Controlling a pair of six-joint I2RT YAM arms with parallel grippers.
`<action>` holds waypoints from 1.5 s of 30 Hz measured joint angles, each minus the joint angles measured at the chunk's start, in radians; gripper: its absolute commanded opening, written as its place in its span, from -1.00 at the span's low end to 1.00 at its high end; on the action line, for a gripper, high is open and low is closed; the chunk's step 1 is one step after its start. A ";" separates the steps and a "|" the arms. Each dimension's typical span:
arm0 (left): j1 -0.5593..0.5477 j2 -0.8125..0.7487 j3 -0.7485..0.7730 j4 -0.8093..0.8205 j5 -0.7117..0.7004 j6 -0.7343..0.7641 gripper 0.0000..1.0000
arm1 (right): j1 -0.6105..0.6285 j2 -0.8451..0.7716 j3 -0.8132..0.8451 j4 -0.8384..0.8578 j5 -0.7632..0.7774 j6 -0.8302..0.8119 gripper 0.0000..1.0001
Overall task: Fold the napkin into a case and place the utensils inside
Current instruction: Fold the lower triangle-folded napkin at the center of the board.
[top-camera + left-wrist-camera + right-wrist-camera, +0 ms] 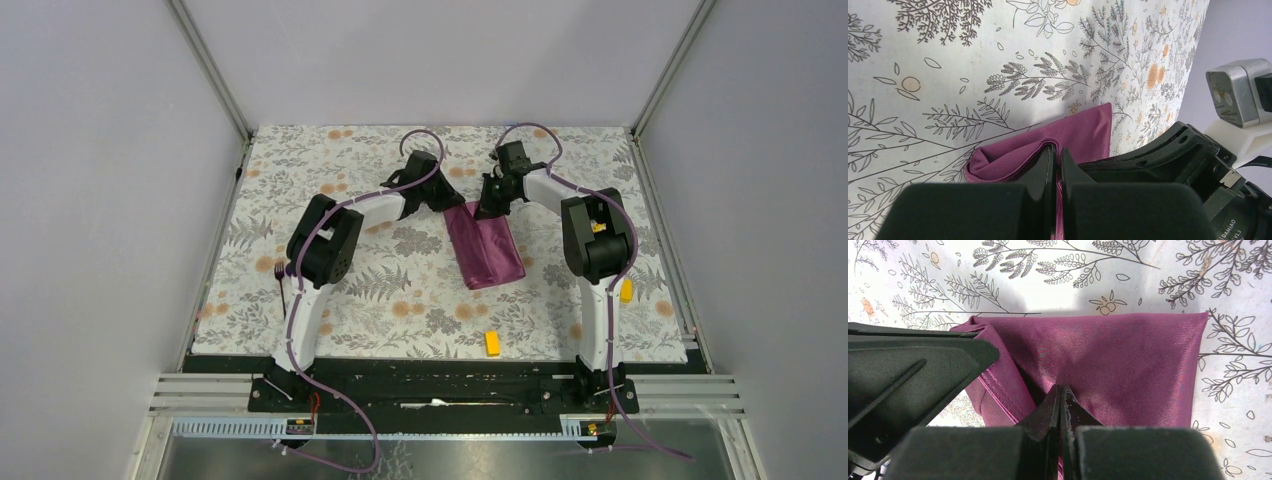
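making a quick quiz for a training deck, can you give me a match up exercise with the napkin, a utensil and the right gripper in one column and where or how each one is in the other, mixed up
Column one:
1 napkin
2 utensil
3 right gripper

Column two:
a shut on a cloth edge
b folded, purple, in the middle
c lying loose on the left side

Pairs: 1-b, 2-c, 3-a

We reach both arms far-centre; our left gripper (1058, 150) and right gripper (1062, 389) side by side, jaws pinched on napkin (487, 250).
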 measured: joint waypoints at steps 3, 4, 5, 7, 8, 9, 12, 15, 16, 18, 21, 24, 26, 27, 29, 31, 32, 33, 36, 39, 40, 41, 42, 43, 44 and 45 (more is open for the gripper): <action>0.000 0.000 0.000 0.002 0.006 -0.002 -1.00 | 0.000 0.000 0.000 0.000 0.000 0.000 -1.00; 0.000 0.000 0.000 0.003 0.010 -0.002 -1.00 | 0.000 0.000 0.000 0.000 0.000 0.000 -1.00; 0.000 0.000 0.000 0.004 0.015 -0.002 -1.00 | 0.000 0.000 0.000 0.000 0.000 -0.001 -1.00; 0.000 0.001 0.000 0.004 0.021 -0.001 -1.00 | 0.000 0.000 0.000 0.000 0.000 0.000 -1.00; 0.000 0.002 0.000 0.003 0.024 0.000 -1.00 | 0.000 0.000 0.000 0.000 -0.001 0.000 -1.00; 0.000 0.005 0.002 0.003 0.027 0.001 -1.00 | 0.000 0.000 0.000 0.000 -0.001 0.000 -1.00; 0.000 0.017 0.011 -0.002 0.033 0.007 -1.00 | 0.000 0.000 0.000 0.000 -0.001 0.000 -1.00; 0.000 0.029 0.012 -0.008 0.033 0.008 -1.00 | 0.000 0.000 0.001 -0.001 -0.001 0.000 -1.00; 0.001 0.033 0.012 -0.010 0.033 0.008 -1.00 | 0.000 0.000 0.002 -0.002 -0.002 0.000 -1.00; 0.002 0.042 0.012 -0.011 0.033 0.007 -1.00 | 0.000 0.002 0.007 -0.008 -0.002 0.000 -0.94; 0.002 0.047 0.018 -0.008 0.036 0.007 -1.00 | 0.000 0.003 0.019 -0.027 0.003 -0.002 -0.62; 0.002 0.048 0.019 -0.009 0.035 0.007 -1.00 | 0.000 -0.004 0.029 -0.061 0.026 -0.015 -0.33; 0.002 0.048 0.019 -0.009 0.035 0.007 -1.00 | 0.002 -0.028 0.015 -0.072 0.039 -0.021 -0.25; 0.002 0.048 0.019 -0.008 0.035 0.007 -1.00 | 0.003 -0.048 0.002 -0.076 0.038 -0.023 -0.25; 0.002 0.048 0.019 -0.008 0.035 0.006 -1.00 | 0.003 -0.112 -0.046 -0.074 0.012 -0.023 -0.32; 0.002 0.048 0.019 -0.008 0.035 0.006 -1.00 | 0.003 -0.164 -0.087 -0.053 -0.040 -0.016 -0.49; 0.002 0.048 0.019 -0.008 0.035 0.006 -1.00 | 0.004 -0.182 -0.104 -0.036 -0.069 -0.010 -0.60; 0.002 0.048 0.019 -0.008 0.035 0.005 -1.00 | 0.005 -0.189 -0.112 -0.021 -0.095 -0.005 -0.70; 0.002 0.048 0.019 -0.008 0.036 0.003 -1.00 | 0.009 -0.174 -0.121 0.017 -0.137 0.012 -0.86; 0.002 0.048 0.019 -0.008 0.037 0.003 -0.98 | 0.010 -0.133 -0.121 0.041 -0.151 0.019 -0.91; 0.002 0.048 0.019 -0.008 0.038 0.003 -0.96 | 0.010 -0.119 -0.121 0.047 -0.150 0.020 -0.94; 0.002 0.048 0.021 -0.011 0.039 0.003 -0.91 | 0.010 -0.101 -0.121 0.053 -0.145 0.022 -0.97; 0.002 0.049 0.026 -0.016 0.040 0.003 -0.87 | 0.010 -0.083 -0.121 0.055 -0.137 0.023 -0.99; 0.002 0.049 0.030 -0.020 0.042 0.003 -0.82 | 0.010 -0.069 -0.121 0.056 -0.124 0.023 -1.00; 0.002 0.050 0.034 -0.021 0.046 0.003 -0.72 | 0.010 -0.053 -0.121 0.056 -0.119 0.030 -1.00; 0.002 0.050 0.038 -0.024 0.048 0.004 -0.61 | 0.007 -0.050 -0.120 0.061 -0.124 0.032 -1.00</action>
